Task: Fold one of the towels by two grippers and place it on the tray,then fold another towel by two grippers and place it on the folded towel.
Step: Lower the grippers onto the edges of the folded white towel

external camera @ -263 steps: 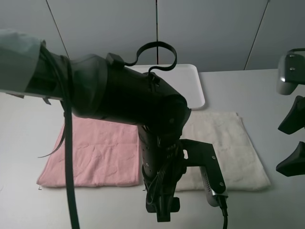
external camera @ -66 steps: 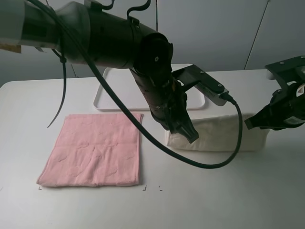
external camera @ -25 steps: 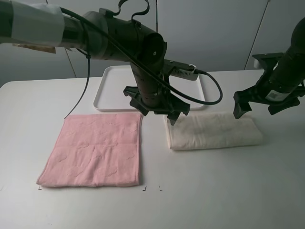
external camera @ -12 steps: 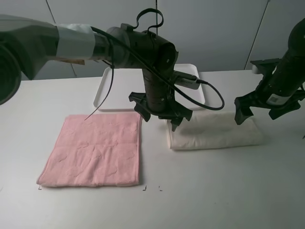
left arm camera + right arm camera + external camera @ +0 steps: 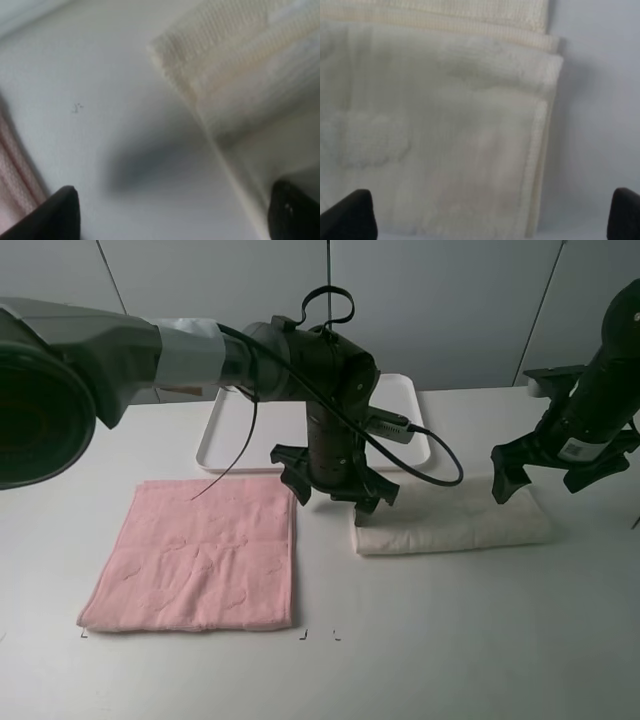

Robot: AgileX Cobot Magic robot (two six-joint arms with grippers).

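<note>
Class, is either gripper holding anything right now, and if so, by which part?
Nothing is held. Both the left gripper and the right gripper have open jaws, one over each end of the folded cream towel.

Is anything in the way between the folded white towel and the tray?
Nothing visible lies between the cream towel and the tray. The left gripper hovers open over the towel's end nearest the tray, its arm hiding part of the tray.

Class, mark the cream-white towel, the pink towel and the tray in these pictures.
cream-white towel (image 5: 455,528): exterior high view, middle of its folded top layer.
pink towel (image 5: 200,558): exterior high view, centre of the flat cloth.
tray (image 5: 222,438): exterior high view, bare floor near its left rim.
</note>
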